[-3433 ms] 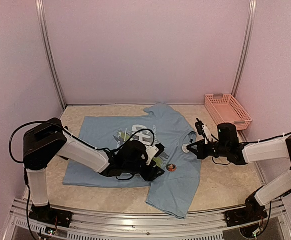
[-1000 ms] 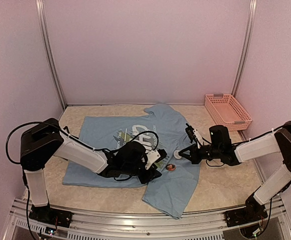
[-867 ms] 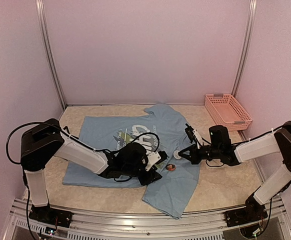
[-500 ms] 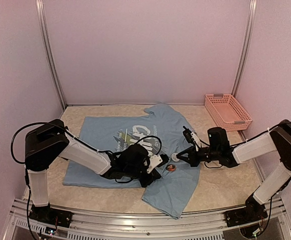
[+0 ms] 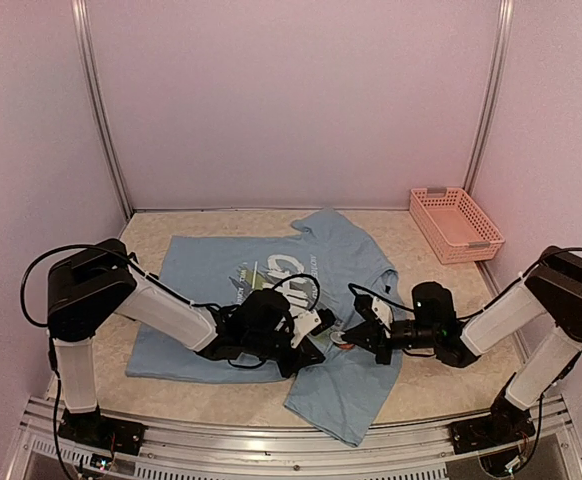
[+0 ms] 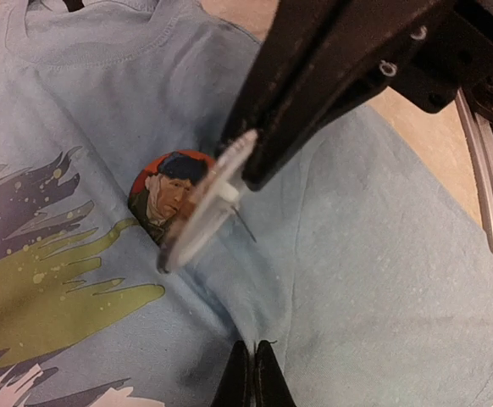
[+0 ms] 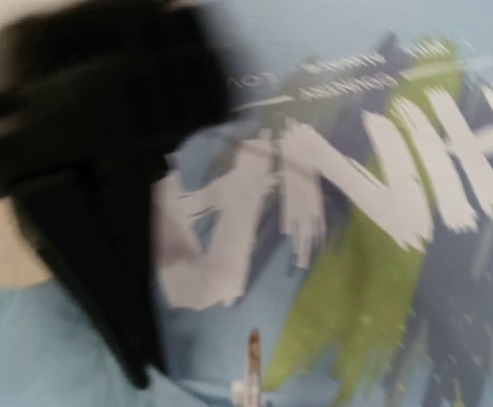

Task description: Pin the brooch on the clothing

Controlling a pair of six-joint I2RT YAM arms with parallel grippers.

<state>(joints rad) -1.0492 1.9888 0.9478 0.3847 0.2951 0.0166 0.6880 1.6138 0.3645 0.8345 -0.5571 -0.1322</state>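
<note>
Right claw (image 6: 246, 161) nearer left claw (image 6: 251, 373), tight on white disc (image 6: 200, 216); left claw closed; beige table (image 5: 441, 370), pink walls (image 5: 291, 100).

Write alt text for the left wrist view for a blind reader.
The right pincer, slanting down from the upper right, holds a thin white disc edge-on in front of a round portrait badge lying on the light blue T-shirt. The left pincer, shut, sits at the bottom edge against the cloth.
</note>
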